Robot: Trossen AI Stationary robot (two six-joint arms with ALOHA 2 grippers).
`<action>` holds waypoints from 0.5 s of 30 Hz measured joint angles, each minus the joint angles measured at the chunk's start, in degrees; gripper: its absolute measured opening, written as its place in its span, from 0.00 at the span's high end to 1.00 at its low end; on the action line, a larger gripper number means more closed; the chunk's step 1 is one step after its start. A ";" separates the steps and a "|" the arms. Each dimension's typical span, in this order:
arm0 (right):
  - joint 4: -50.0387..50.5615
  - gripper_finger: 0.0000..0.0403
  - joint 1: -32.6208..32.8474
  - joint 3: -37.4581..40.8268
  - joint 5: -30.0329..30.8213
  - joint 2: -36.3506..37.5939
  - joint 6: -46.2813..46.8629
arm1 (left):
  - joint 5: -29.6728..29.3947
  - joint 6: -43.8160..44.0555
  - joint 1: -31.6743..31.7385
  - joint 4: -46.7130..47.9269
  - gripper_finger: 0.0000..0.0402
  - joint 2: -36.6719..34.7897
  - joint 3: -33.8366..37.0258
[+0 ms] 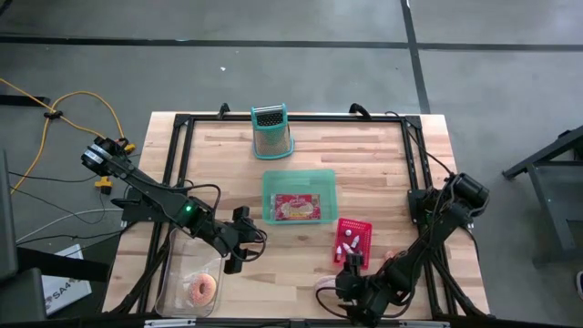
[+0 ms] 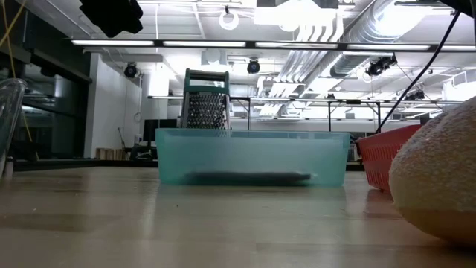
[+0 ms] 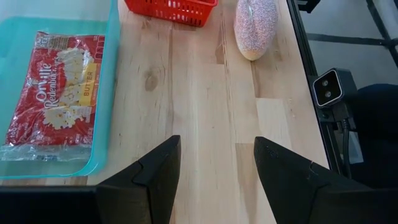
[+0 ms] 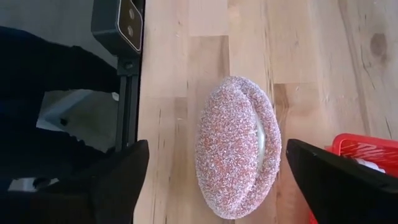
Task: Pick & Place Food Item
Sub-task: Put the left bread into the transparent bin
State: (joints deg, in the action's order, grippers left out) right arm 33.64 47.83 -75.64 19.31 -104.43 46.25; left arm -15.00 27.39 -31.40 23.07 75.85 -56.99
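A rounded pastry covered in pink and white sprinkles [image 4: 239,146] lies on the wooden table close to its near edge; it also shows in the left wrist view [image 3: 255,25] and fills the right of the low view [image 2: 439,179]. My right gripper [image 4: 216,149] is open above it at the near edge [image 1: 351,290], one finger on either side, touching nothing. My left gripper [image 3: 214,168] is open over bare wood [image 1: 241,241], left of the pastry and near the teal bin.
A teal bin [image 1: 269,182] holds a red popcorn bag [image 3: 50,93]. A red basket [image 1: 352,239] with small items stands right of it. A clear container [image 1: 173,273] with a pink donut [image 1: 201,290] sits near-left. A metal grater [image 1: 271,132] stands at the far edge.
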 joint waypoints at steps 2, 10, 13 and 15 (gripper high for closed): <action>-0.23 0.07 0.01 0.27 0.08 -0.08 -0.41 | 0.00 -0.02 0.00 0.00 0.51 0.00 0.02; -1.40 0.07 0.02 1.72 0.21 -0.08 -0.43 | 0.00 -0.02 0.00 -0.02 0.51 0.00 0.01; -1.24 0.07 -0.24 1.75 0.21 -0.39 -0.07 | 0.00 -0.02 0.00 -0.01 0.51 0.00 0.01; -1.28 0.07 -0.37 1.75 0.15 -1.08 -0.01 | 0.00 -0.02 0.00 -0.02 0.51 0.00 0.01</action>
State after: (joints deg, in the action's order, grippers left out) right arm 32.37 47.47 -73.89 19.46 -105.51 46.24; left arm -15.00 27.38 -31.40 23.05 75.85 -56.98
